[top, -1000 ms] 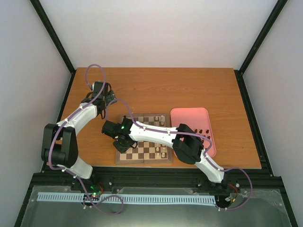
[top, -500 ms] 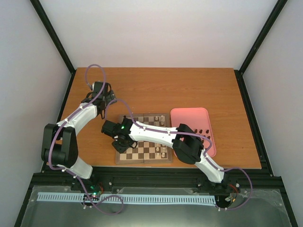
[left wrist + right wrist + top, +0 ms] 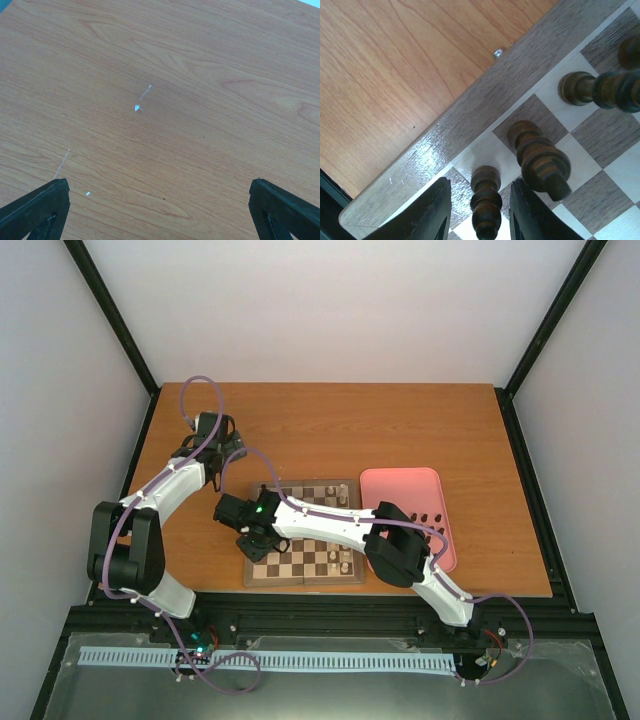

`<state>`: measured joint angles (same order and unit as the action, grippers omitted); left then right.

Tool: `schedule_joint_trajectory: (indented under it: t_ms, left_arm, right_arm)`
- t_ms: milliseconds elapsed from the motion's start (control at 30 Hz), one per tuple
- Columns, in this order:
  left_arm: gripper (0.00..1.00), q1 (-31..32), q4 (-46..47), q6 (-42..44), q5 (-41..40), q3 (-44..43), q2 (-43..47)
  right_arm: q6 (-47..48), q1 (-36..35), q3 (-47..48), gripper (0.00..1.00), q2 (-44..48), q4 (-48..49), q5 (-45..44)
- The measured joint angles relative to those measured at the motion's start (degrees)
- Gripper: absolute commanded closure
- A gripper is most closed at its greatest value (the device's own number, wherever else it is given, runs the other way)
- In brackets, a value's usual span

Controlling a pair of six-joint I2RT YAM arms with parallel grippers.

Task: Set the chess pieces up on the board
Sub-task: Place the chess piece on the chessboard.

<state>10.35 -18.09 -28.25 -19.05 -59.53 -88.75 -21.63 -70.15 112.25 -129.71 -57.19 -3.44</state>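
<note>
Bishop (image 3: 486,202) of dark wood stands near the chessboard's (image 3: 485,100) border, between the right gripper's (image 3: 481,192) spread fingers, neither visibly touching it. A taller dark piece (image 3: 540,157) stands just beside, at 2 o'clock. The left gripper (image 3: 160,215) hangs wide apart over the wooden table (image 3: 165,65), at the board's 10 o'clock. More dark pieces (image 3: 428,518) lie in the pink tray (image 3: 400,485) at 3 o'clock.
</note>
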Motion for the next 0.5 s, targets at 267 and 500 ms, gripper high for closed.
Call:
schedule_joint_trajectory:
  t_ms: [267,500]
  left_arm:
    - [0.0,0.0,0.0,0.0,0.0,0.0,0.0]
    - [0.0,0.0,0.0,0.0,0.0,0.0,-0.02]
  right_arm:
    - [-0.02,0.0,-0.48,0.65,0.04,0.13,-0.61]
    - [-0.15,0.0,-4.11,0.63,1.16,1.07,-0.63]
